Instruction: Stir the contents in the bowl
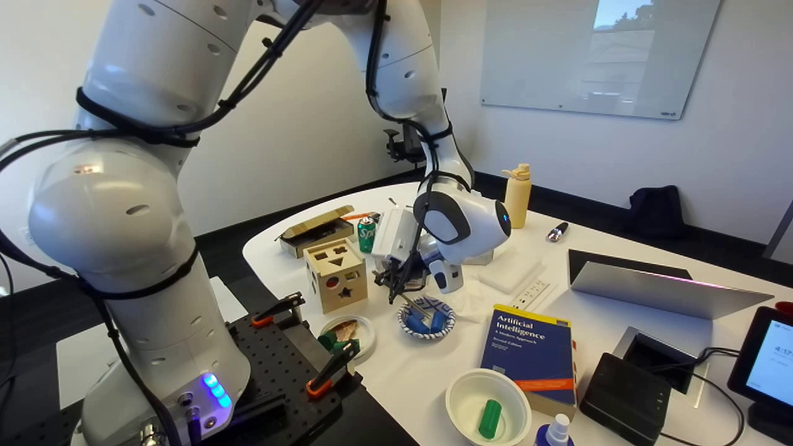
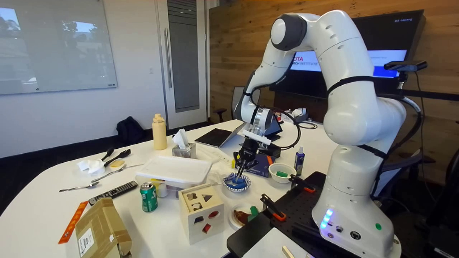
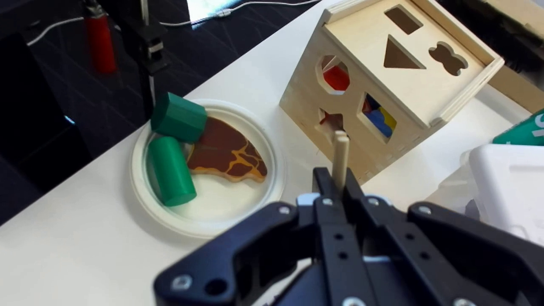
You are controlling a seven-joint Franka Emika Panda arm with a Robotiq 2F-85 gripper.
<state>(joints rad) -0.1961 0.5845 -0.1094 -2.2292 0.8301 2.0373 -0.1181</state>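
Note:
The small blue and white patterned bowl (image 1: 445,305) stands on the table with blue blocks (image 1: 438,321) in it. The bowl (image 2: 236,189) and a blue block (image 2: 237,184) also show in an exterior view. My gripper (image 1: 396,292) is just above the bowl, tilted. In the wrist view the gripper (image 3: 338,187) is shut on a thin wooden stick (image 3: 340,159); I cannot tell whether it is one stick or two. The stick (image 1: 414,305) slants down into the bowl, near the blocks; contact is unclear. In the wrist view the gripper hides nearly all of the bowl.
A wooden shape box (image 1: 337,279) and a white plate (image 3: 221,219) with green blocks stand close by. A white bowl (image 1: 457,406) with a green block, a blue book (image 1: 526,353), a lidded plastic box (image 2: 175,168) and table clamps (image 2: 274,208) surround the area.

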